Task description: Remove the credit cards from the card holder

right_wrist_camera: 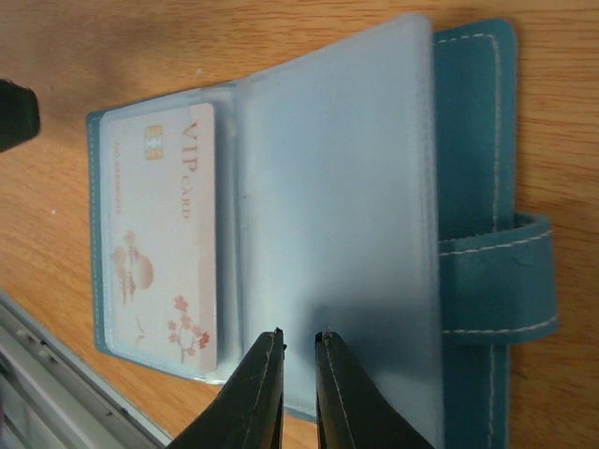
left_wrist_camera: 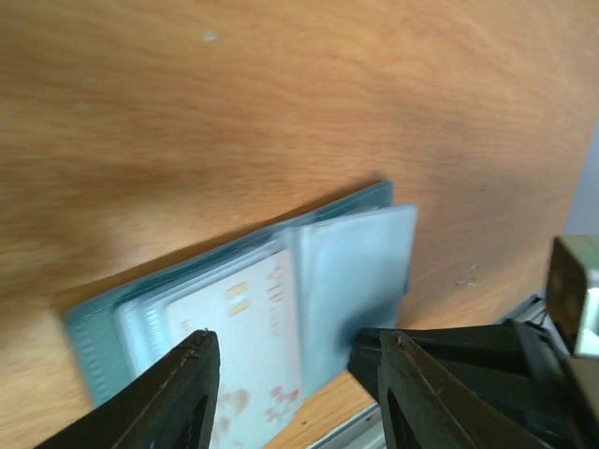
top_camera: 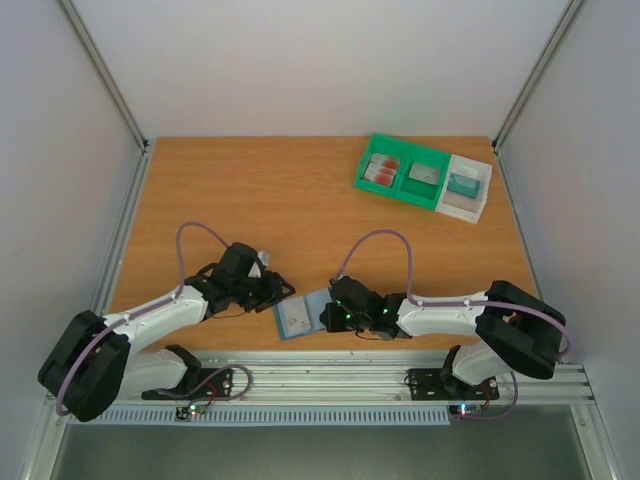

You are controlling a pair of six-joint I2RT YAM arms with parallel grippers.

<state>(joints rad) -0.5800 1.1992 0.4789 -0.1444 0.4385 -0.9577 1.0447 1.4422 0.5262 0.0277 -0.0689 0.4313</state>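
The wooden bench (top_camera: 300,180) bears the open card holder (right_wrist_camera: 473,140). The right tool (right_wrist_camera: 299,344), narrow, is over its clear sleeve (right_wrist_camera: 337,187); the left tool (left_wrist_camera: 298,341), half-wide over the card (right_wrist_camera: 159,243), should pull straight outward.

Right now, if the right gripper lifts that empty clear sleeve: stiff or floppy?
Probably floppy: the clear sleeve looks like thin translucent film, joined to the card holder along one edge. Likely light, being empty. Its smooth face may slip.
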